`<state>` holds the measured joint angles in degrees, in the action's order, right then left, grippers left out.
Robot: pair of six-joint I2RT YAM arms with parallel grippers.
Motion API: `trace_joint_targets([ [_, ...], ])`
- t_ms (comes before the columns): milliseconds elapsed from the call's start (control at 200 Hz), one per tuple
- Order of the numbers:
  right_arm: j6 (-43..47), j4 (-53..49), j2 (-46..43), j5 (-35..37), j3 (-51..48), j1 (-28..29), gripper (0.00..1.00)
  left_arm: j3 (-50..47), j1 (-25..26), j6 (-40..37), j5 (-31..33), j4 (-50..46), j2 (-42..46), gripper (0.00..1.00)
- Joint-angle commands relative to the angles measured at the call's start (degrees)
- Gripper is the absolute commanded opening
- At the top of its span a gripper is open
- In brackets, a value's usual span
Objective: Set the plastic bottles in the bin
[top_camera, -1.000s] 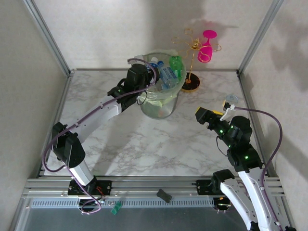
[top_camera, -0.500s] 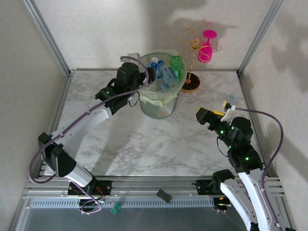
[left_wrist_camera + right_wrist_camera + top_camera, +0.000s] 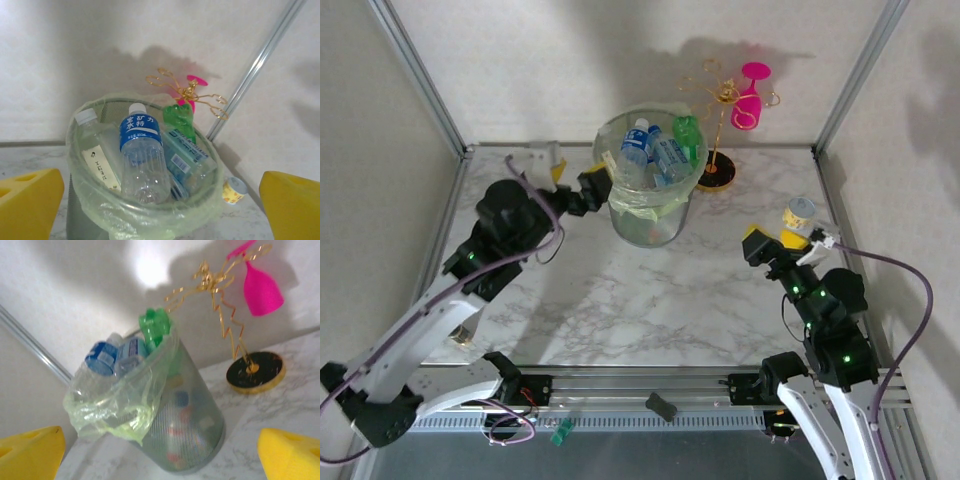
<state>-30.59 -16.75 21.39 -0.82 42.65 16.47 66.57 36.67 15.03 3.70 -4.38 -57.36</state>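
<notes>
The bin [image 3: 650,215] stands at the back middle of the table, its green liner folded over the rim. Several plastic bottles stick out of it: a clear one with a blue label [image 3: 142,155], a slim clear one [image 3: 97,150], another labelled clear one [image 3: 190,157] and a green one [image 3: 686,135]. More bottles show through the mesh wall [image 3: 187,425]. My left gripper [image 3: 568,176] hangs open just left of the rim, its yellow pads [image 3: 27,200] wide apart and empty. My right gripper [image 3: 782,240] is open to the right of the bin, with nothing between its pads [image 3: 290,455].
A gold wire stand [image 3: 718,130] with a black base [image 3: 255,371] holds a pink wine glass [image 3: 750,100] behind and right of the bin. A short yellow-labelled can [image 3: 801,212] stands on the table by my right gripper. Metal posts frame the back corners.
My left arm has pulled back from over the bin's rim, moving left and towards the near edge. My right gripper has shifted slightly to the right.
</notes>
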Motion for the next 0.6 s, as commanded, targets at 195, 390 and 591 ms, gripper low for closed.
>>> trace_joint_targets([
  [195,2.98,1.50,-1.92,18.16,2.21,-0.10,0.99,-12.15,0.25,-1.07,9.94,4.68,15.40,1.00],
  [390,-0.12,12.64,-4.99,25.23,-5.77,-0.12,0.99,-21.52,0.16,-13.53,8.60,7.89,18.88,1.00],
  [591,10.73,23.95,-2.20,34.91,-15.46,-0.12,0.99,-32.77,-1.96,-15.94,10.75,15.00,16.36,1.00],
])
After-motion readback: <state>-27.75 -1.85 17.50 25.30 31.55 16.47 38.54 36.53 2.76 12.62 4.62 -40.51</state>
